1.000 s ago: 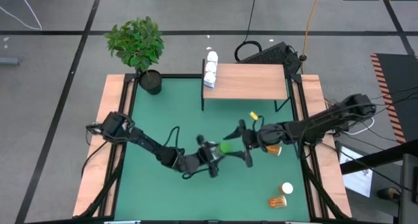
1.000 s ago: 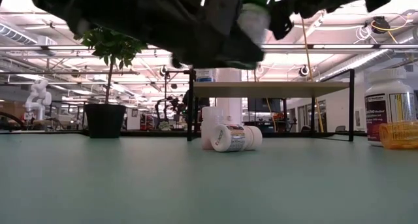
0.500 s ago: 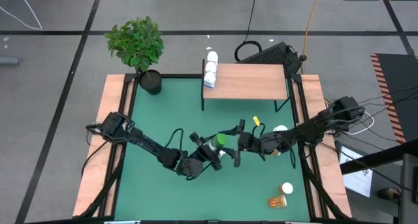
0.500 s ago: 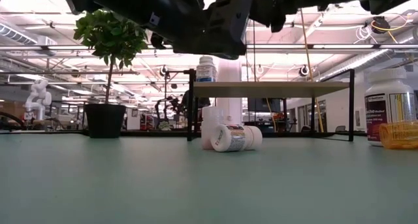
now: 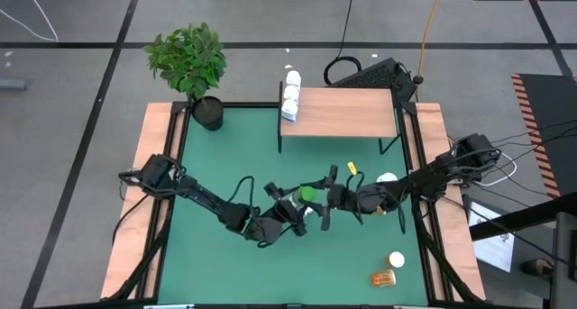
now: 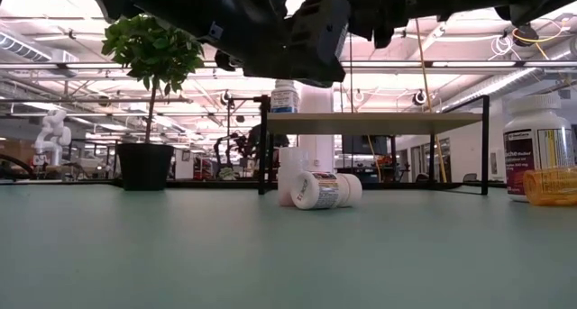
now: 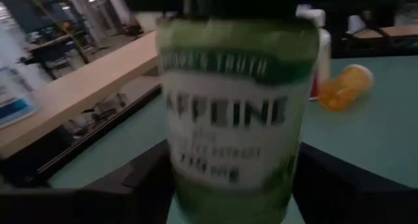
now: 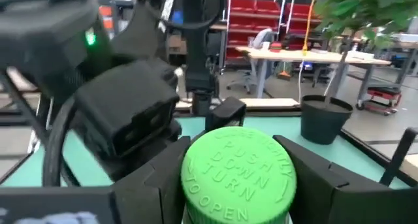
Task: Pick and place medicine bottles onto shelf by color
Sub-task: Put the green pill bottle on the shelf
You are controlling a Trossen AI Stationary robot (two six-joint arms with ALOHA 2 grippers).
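Scene: both arms meet over the middle of the green surface (image 5: 225, 147), and one bottle hangs in the air between them.
Task's thing: the green-capped bottle (image 5: 307, 195) is off the surface, well short of the shelf (image 5: 347, 113).
Long axis: it looks near upright with the cap on top. The high view shows the round green cap from above, and the left wrist view shows the label (image 7: 228, 119) reading level.
Left gripper (image 5: 293, 205): it sits at about 8 o'clock from the bottle. Its fingers (image 7: 140, 185) are opening around the bottle's body low down, one dark finger at each side.
Right gripper (image 5: 326, 201): it sits at about 3 o'clock from the bottle. Its fingers (image 8: 153, 181) stand either side of the green cap (image 8: 238, 175), but I cannot tell whether they press on it or only flank it.
Key relation: the bottle lies between the two pairs of fingers, the left low on the body and the right at cap height. Both arms are equally near.
Step in hand: this looks like a hand-over in mid-air. Which way it runs is a judgement only.
Shelf: it lies at about 1 o'clock from the bottle. Its board is bare except for the white bottles (image 5: 290, 93) lined along its 9 o'clock edge.
Nearer arm for placing: probably the right, since the free board lies on its side.
Still on the surface: an amber bottle (image 5: 383, 277) and a white-capped bottle (image 5: 396, 259) at about 4 o'clock, and another white bottle (image 5: 386, 178) close behind the right arm.
Risk: if one pair of fingers lets go before the other is firm, the bottle drops.
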